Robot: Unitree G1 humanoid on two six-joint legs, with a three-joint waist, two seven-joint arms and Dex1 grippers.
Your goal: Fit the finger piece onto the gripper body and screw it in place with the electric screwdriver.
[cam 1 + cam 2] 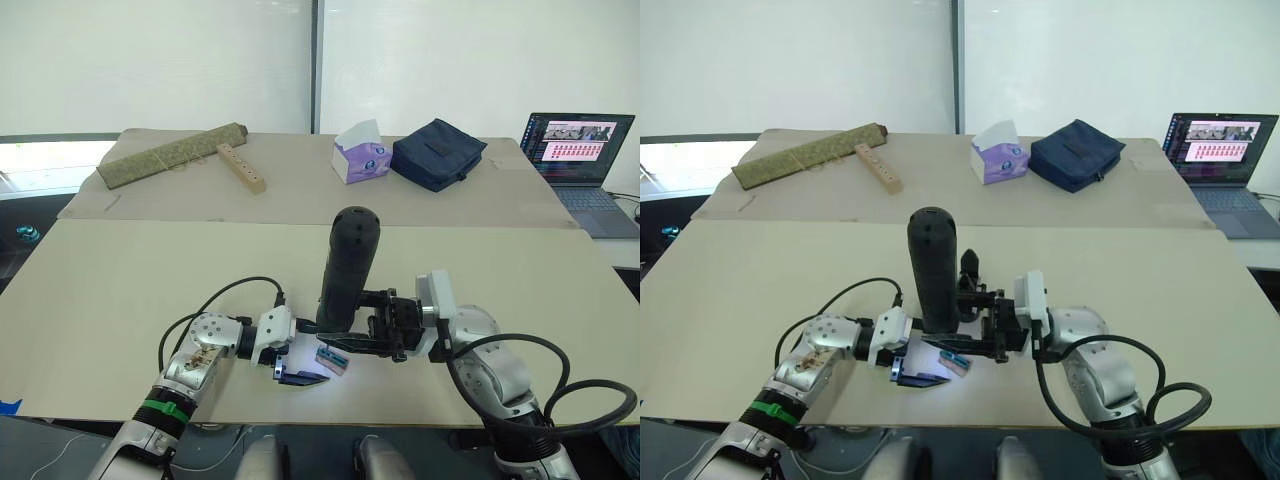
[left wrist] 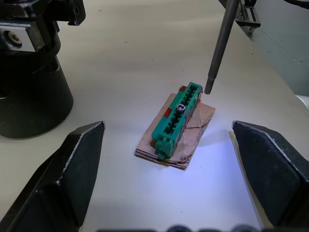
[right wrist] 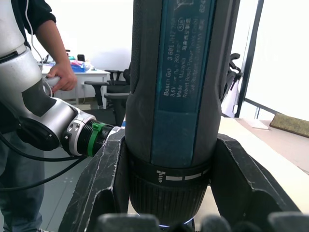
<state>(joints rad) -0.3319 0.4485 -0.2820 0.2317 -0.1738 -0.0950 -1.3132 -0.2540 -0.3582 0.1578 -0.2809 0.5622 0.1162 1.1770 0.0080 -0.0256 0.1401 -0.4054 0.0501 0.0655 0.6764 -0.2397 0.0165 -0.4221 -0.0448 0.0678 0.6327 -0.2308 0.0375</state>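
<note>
My right gripper [image 1: 372, 322] is clamped around the electric screwdriver [image 1: 346, 268], fingers pressed on either side of its collar in the right wrist view, holding it nearly upright over the near edge of the table [image 1: 120, 280]. Its thin bit [image 2: 219, 46] comes down to a green terminal block [image 2: 176, 117], the tip hanging just beside the block's far end, lit by the tool's own lamp. The block sits on a scrap of brown cardboard [image 2: 193, 135] and carries a small screw head [image 2: 180, 108] in one slot; the bit is off that screw, not on it.

My left gripper [image 1: 290, 372] is spread wide and holds nothing, a finger [image 2: 63, 179] on each side of the block without touching it.

The gripper body [image 2: 29, 72] stands close by, near my left fingers. I cannot make out the finger piece.

I judge I am at lining the bit up with the screw head. Next I need to shift the bit onto the screw head, straight and centred.
</note>
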